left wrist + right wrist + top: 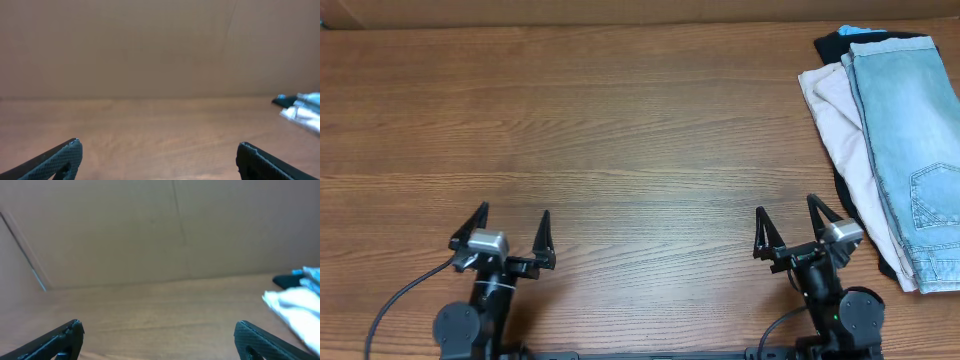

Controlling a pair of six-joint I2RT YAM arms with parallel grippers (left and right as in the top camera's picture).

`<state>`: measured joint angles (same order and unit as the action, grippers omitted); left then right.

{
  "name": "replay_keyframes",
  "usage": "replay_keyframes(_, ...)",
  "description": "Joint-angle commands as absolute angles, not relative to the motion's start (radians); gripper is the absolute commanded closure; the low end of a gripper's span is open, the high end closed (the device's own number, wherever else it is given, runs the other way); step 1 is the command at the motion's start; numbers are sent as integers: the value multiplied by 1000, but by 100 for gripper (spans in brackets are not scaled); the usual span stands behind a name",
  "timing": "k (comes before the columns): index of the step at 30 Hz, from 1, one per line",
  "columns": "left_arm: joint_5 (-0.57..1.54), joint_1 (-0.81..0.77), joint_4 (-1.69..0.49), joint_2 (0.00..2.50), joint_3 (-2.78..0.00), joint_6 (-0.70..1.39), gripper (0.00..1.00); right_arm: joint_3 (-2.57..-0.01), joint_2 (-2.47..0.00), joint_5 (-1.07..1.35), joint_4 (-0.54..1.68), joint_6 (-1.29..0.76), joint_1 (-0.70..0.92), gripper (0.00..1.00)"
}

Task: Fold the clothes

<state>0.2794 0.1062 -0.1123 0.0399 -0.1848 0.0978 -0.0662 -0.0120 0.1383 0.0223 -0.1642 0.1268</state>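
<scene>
The clothes lie stacked at the table's right edge. Light-blue denim shorts are on top, over a beige garment and a black garment underneath. The right wrist view catches the pile as a pale blur, and the left wrist view shows it far right. My left gripper stands open near the front left, nothing between its fingers. My right gripper is open too, just left of the pile's near end and apart from it.
A brown cardboard wall runs along the table's far edge. The wood-grain table stretches between the grippers and that wall. The pile's right side runs past the overhead view's edge.
</scene>
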Motion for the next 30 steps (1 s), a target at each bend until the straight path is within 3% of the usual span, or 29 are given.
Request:
replay_keyframes(1,297,104,-123,112,-310,120,0,-184,-3,159,31,-161,128,0)
replay_keyframes(8,316,104,-155,355,-556,120,0,-403,-42,126,211,-149,128,0)
replay_keyframes(14,366,104,-313,577,-827,94,0,-650,-188,88,377,-149,128,0)
replay_keyframes(23,367,104,-613,804,-1191,-32,0,-1126,-600,87,681,-149,128,0)
replay_keyframes(30,329,104,-771,897,-1279,-92,0,-1535,-982,89,998,-108,128,0)
